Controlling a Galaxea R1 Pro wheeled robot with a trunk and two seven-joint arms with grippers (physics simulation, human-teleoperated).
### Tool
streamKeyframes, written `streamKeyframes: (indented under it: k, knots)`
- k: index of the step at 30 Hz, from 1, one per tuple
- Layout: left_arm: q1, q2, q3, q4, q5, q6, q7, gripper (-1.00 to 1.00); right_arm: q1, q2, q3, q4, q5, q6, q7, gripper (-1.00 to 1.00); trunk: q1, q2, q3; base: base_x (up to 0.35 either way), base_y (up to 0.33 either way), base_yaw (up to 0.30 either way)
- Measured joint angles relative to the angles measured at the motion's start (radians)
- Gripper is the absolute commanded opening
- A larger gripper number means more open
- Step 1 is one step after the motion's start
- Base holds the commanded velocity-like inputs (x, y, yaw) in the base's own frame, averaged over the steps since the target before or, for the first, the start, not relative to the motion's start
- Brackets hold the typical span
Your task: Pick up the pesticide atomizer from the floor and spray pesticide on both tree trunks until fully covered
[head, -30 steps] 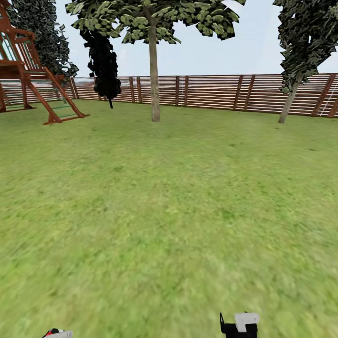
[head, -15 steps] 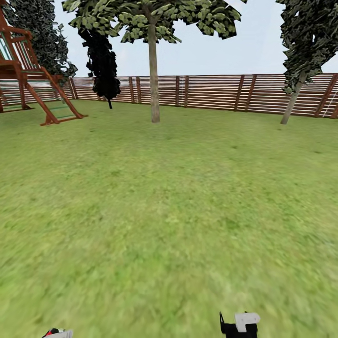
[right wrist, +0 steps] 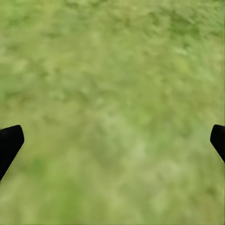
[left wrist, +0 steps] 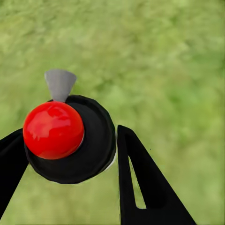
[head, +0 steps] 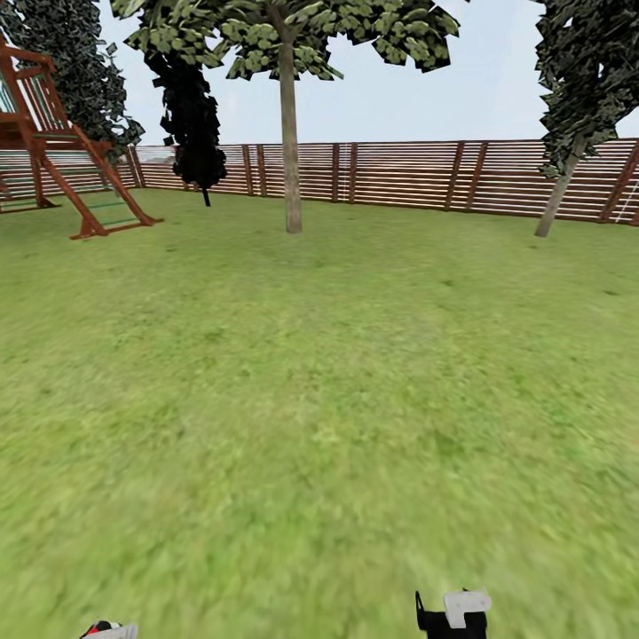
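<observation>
Head view: open lawn [head: 319, 382] ahead, blurred green grass, ringed at the far side by a brown slat fence [head: 408, 176].

One tree [head: 290, 133] stands straight ahead, near the fence; trunk upright, bare, grey-brown, with flat green leaves spreading at the top. A second tree [head: 561, 182] stands at far right, also near the fence; its trunk leans, crown dark and dense. The two are well apart. A black-leaved cypress [head: 193, 115] stands left of the middle tree, against the fence. A red-brown wooden play frame [head: 62, 155] with a ladder sits at far left on the grass.

Left gripper [left wrist: 70, 154]: in the left wrist view the jaws are clamped on the atomizer [left wrist: 70, 138], one black finger on each side of its round black body. The red ball cap [left wrist: 53, 130] sits on that body, and a grey nozzle [left wrist: 60, 84] sticks out past it. Grass lies beneath. In the head view only a red-and-white sliver of the atomizer shows at the bottom left edge.

Right gripper [right wrist: 112, 140]: jaws wide apart, the two black fingertips [right wrist: 9, 143] at opposite edges of the right wrist view, nothing between them but grass. In the head view it shows as a black-and-white block at the bottom edge.
</observation>
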Motion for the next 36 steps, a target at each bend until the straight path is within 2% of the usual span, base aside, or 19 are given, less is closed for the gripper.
streamKeyframes:
  k: [36]
  knots:
    - [0.0, 0.0, 0.0, 0.0, 0.0, -0.001, 0.0, -1.0, 0.0, 0.0, 0.0, 0.0, 0.0, 0.0, 0.0, 1.0, 0.0, 0.0, 0.0, 0.34, 0.0, 0.0]
